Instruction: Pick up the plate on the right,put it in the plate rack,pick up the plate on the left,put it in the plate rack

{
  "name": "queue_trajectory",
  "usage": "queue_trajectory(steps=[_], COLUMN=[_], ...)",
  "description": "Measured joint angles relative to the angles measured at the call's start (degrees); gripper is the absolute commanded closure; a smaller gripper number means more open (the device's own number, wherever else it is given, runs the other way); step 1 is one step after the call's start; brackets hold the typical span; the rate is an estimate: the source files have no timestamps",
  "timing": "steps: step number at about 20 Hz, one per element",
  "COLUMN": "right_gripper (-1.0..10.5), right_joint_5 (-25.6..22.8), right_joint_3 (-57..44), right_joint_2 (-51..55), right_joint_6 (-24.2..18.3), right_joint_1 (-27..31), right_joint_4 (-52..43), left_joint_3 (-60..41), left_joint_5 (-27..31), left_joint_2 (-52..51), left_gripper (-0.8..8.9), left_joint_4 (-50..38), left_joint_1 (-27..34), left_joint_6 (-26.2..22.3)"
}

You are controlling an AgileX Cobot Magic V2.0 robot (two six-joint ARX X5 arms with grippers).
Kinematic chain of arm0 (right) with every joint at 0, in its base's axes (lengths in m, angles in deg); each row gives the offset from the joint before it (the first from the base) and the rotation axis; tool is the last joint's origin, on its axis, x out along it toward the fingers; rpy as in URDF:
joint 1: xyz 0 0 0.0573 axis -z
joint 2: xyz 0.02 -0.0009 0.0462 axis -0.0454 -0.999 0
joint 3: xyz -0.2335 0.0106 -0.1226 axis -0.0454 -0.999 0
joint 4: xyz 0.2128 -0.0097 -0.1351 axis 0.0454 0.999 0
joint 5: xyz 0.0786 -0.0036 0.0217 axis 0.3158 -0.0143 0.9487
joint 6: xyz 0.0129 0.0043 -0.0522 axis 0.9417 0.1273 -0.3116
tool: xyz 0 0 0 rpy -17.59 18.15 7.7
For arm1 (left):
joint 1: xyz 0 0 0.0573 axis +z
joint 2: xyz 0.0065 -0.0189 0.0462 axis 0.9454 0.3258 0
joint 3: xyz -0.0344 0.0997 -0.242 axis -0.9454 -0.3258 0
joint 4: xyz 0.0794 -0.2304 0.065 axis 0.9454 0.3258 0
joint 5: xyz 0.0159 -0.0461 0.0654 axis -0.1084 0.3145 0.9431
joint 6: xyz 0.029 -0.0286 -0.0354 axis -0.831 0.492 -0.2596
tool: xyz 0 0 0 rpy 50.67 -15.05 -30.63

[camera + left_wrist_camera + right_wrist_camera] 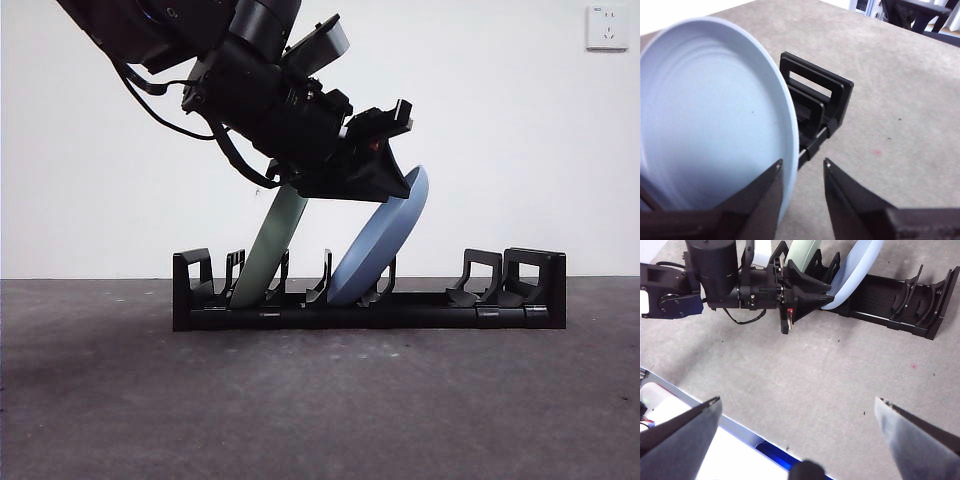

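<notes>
The long black plate rack (480, 310) (900, 305) stands across the grey table. A pale green plate (268, 245) (802, 250) leans in a slot near its left end. A light blue plate (385, 240) (710, 115) (855, 265) leans in a middle slot. My left gripper (395, 180) (803, 161) (827, 292) is at the blue plate's top rim, open, with the rim just inside one jaw. My right gripper (797, 400) hangs high above the table, wide open and holding nothing.
The dividers and boxy end piece (815, 100) at the rack's right end hold no plate. A wall socket (607, 27) is at the upper right. A white and blue edge (670, 440) borders the table below the right gripper.
</notes>
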Motion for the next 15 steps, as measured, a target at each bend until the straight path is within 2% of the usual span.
queue_trajectory(steps=[4, 7, 10, 15], right_gripper=[4.1, 4.1, 4.1, 4.1], right_joint_5=[0.0, 0.0, 0.0, 0.0], right_joint_3=[0.0, 0.0, 0.0, 0.0], right_joint_2=[0.0, 0.0, 0.0, 0.0], right_joint_6=[0.0, -0.2, -0.4, -1.4], right_joint_1=[0.0, 0.0, 0.0, 0.0], right_joint_4=[0.0, 0.0, 0.0, 0.0], left_joint_3=[0.0, 0.0, 0.1, 0.1], left_joint_5=[-0.8, -0.9, -0.8, -1.3], left_joint_2=[-2.6, -8.5, -16.1, -31.6], left_gripper=[6.77, 6.77, 6.78, 6.8], left_joint_4=[3.2, 7.4, 17.2, 39.4], left_joint_1=[-0.2, -0.4, -0.5, -0.8], left_joint_6=[0.7, 1.0, 1.0, 1.0])
